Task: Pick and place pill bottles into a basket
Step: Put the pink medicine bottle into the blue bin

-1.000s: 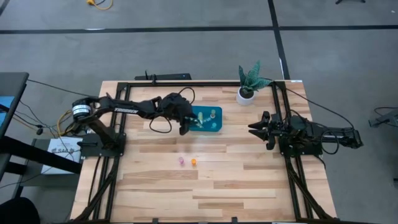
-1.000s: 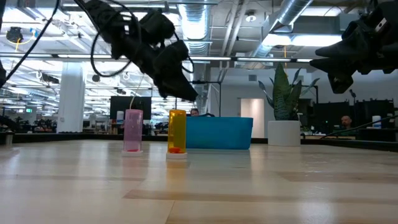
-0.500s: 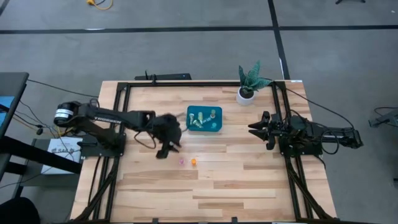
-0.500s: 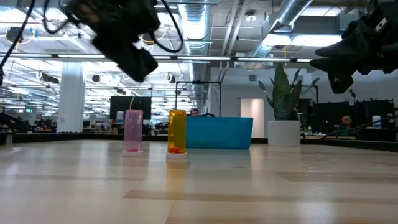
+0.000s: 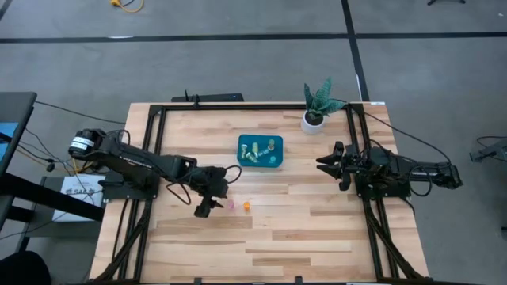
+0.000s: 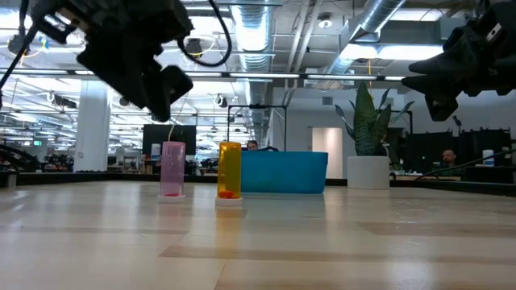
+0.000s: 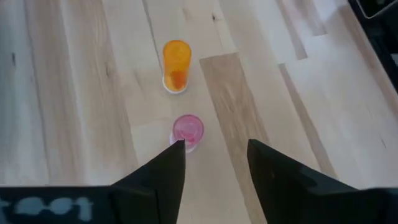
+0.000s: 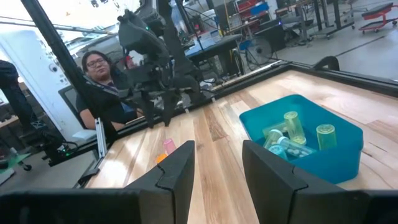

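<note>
A pink pill bottle (image 5: 231, 204) and an orange one (image 5: 246, 206) stand upright on the table's middle; both show in the left wrist view, pink (image 7: 187, 130) and orange (image 7: 176, 64), and in the low view, pink (image 6: 172, 169) and orange (image 6: 229, 170). The teal basket (image 5: 274, 161) lies farther back with several bottles inside (image 8: 292, 134). My left gripper (image 5: 207, 207) is open and empty, above the table just left of the pink bottle (image 7: 211, 152). My right gripper (image 5: 323, 162) is open and empty, right of the basket.
A white pot with a green plant (image 5: 315, 115) stands at the far right of the table. A black frame (image 5: 154, 127) borders the table. A person (image 8: 96, 78) sits beyond the table's left side. Bare wood lies toward the near edge (image 5: 261, 253).
My left gripper has swung from over the basket's left end toward the table's near edge and left, then down, and now hangs beside the pink bottle. The bottles and basket have stayed put.
</note>
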